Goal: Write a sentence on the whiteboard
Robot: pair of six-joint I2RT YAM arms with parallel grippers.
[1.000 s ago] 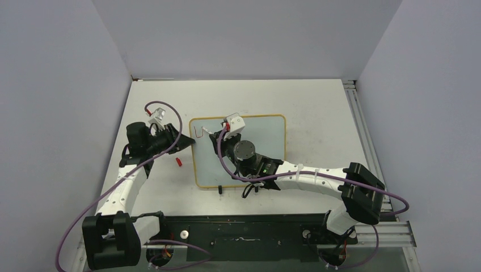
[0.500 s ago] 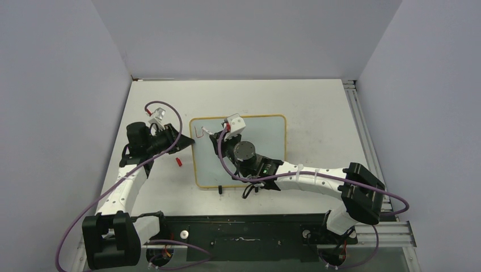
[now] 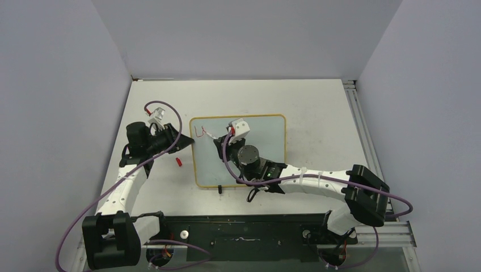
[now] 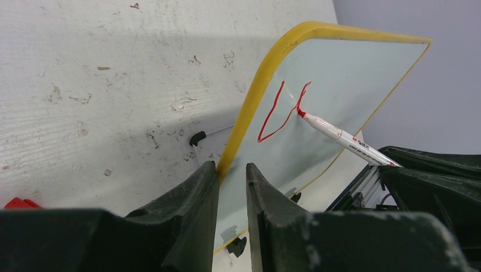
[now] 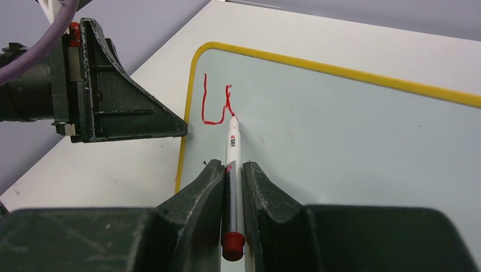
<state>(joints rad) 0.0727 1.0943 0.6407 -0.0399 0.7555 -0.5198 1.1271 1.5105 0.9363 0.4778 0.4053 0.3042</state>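
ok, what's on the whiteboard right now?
A red unfinished letter near the whiteboard's corner, the marker tip on it, marker in the right pincer. From above, the right arm hides the middle.

Pale lavender walls (image 3: 244,34) enclose a scuffed white table (image 3: 317,107).

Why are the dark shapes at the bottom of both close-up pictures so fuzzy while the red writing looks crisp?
Left wrist view: the left gripper clamping the whiteboard sits too near the lens, so it blurs; the red stroke is sharp. Right wrist view: same for the right gripper around the marker. Top view: evenly lit, sharp throughout.
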